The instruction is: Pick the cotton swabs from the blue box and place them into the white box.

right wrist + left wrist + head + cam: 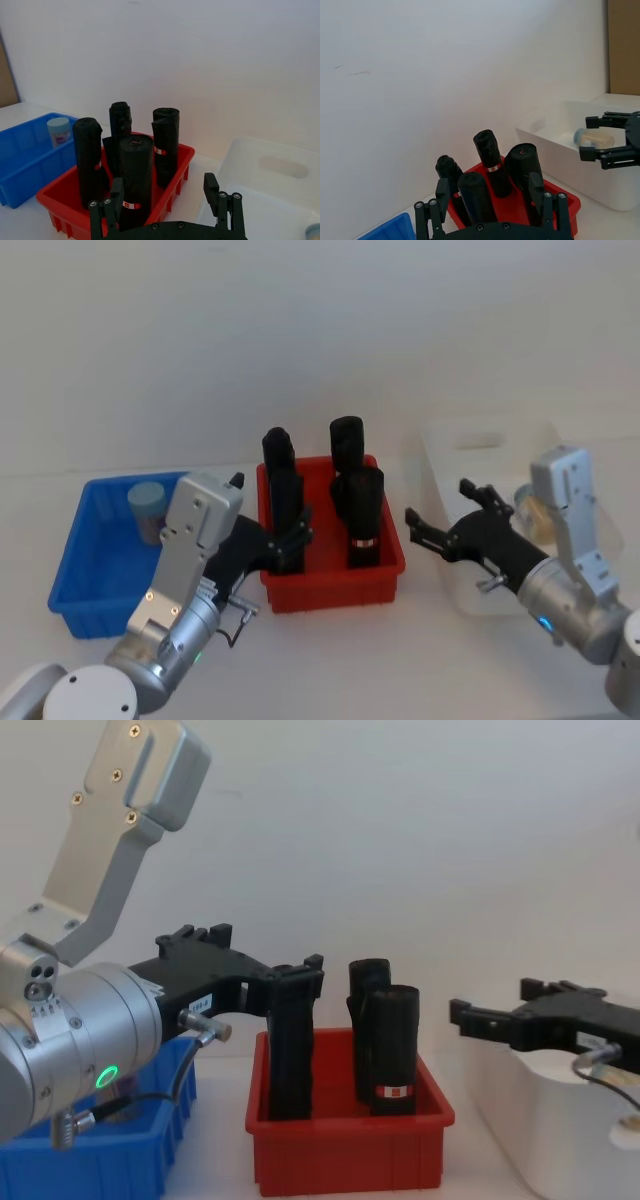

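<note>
A bright blue box [75,560] holds a clear cotton swab jar [148,508] with a light blue lid. Beside it, a red bin [340,585] carries black rolls [360,515] banded in white and red. The white box [450,570] is glossy. Both black grippers, left [285,540] and right [440,530], extend from silver arms.
</note>
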